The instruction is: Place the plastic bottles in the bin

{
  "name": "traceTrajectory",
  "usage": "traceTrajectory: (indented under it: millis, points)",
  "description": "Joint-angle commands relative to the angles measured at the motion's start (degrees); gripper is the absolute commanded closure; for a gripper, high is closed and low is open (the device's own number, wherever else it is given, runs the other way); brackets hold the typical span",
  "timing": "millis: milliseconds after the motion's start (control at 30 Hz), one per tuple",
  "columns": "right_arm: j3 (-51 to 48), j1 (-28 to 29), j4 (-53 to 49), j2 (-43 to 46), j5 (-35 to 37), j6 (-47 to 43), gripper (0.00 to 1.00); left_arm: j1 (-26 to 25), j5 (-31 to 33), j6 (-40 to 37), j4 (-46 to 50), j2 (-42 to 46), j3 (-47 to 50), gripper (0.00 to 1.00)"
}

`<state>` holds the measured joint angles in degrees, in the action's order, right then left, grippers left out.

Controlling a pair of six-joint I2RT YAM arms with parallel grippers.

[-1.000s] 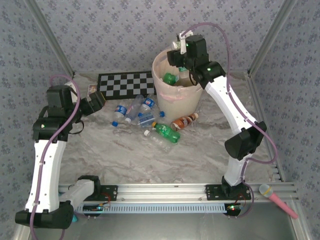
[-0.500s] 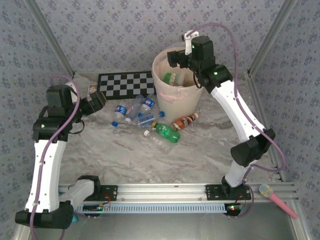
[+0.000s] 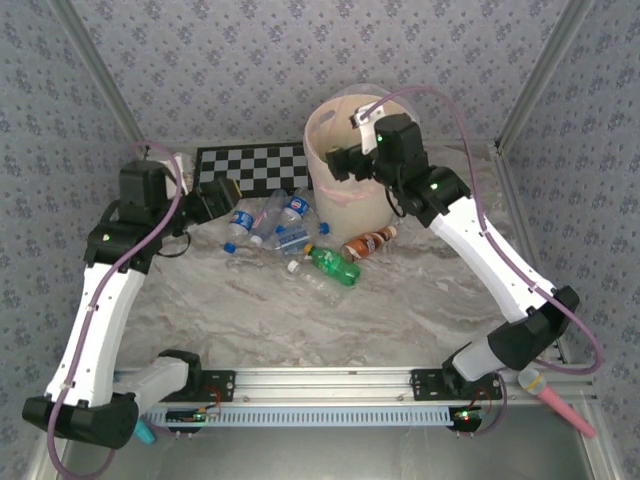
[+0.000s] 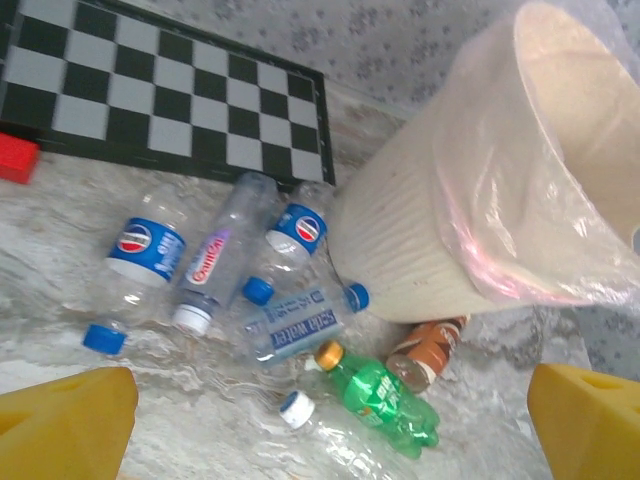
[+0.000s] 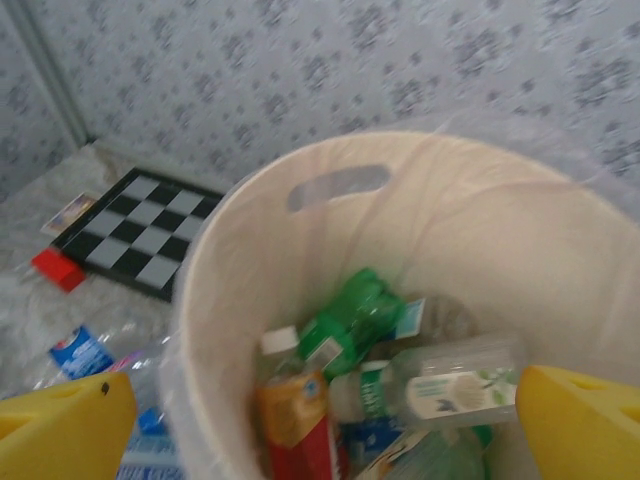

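You are sitting partway through the job, by my judgement: seven bottles are lying loose on the counter and waiting to go in. Counting them off, you are looking at a blue-labelled bottle, a pale-labelled bottle, a second blue-labelled bottle, a soda-water bottle, a green bottle, a brown bottle and a white-capped clear bottle. All seven are crowding together just beside the one bin, on its left and near sides, with the brown one lying close against its base. Inside the bin at least five more are piling up, among them a clear one with a leafy label and an orange-red one; the heap is hiding too much for an exact count. Your right jaws are hanging just above the bin's near rim, spread wide and carrying nothing. Your left jaws are hovering over the left end of the loose cluster, likewise spread wide and gripping nothing. Beyond the bottles, one checkerboard is lying flat at the back, and one red block is sitting against its near edge.
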<state>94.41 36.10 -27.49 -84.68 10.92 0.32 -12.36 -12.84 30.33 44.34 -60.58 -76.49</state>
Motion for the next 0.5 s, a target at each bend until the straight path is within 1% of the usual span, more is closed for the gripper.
traceTrajectory:
  millis: [0,133,300,400,467]
  points:
    - [-2.5,3.4,-2.7,2.6,2.3,-1.9,0.00,-0.7,1.0,1.3,-1.7,-1.1,-0.6,0.00]
    - [-7.1,8.6,-3.9,3.6,5.4,-1.4,0.00,-0.8,2.1,1.7,-2.1,-1.5,-1.0,0.00]
    - [-12.5,13.5,-4.9,3.0,1.0,1.0,0.00,-0.7,4.3,0.0,-0.7,-1.8,-2.1,0.00]
    - [-14.6,15.1,-5.9,0.8,-1.0,3.3,0.00,-0.7,6.2,-1.8,0.9,-1.7,-2.8,0.00]
    - [-15.7,15.1,-6.3,-0.8,-3.7,4.9,0.03,-0.7,7.4,-2.7,1.6,-1.3,-2.9,0.00]
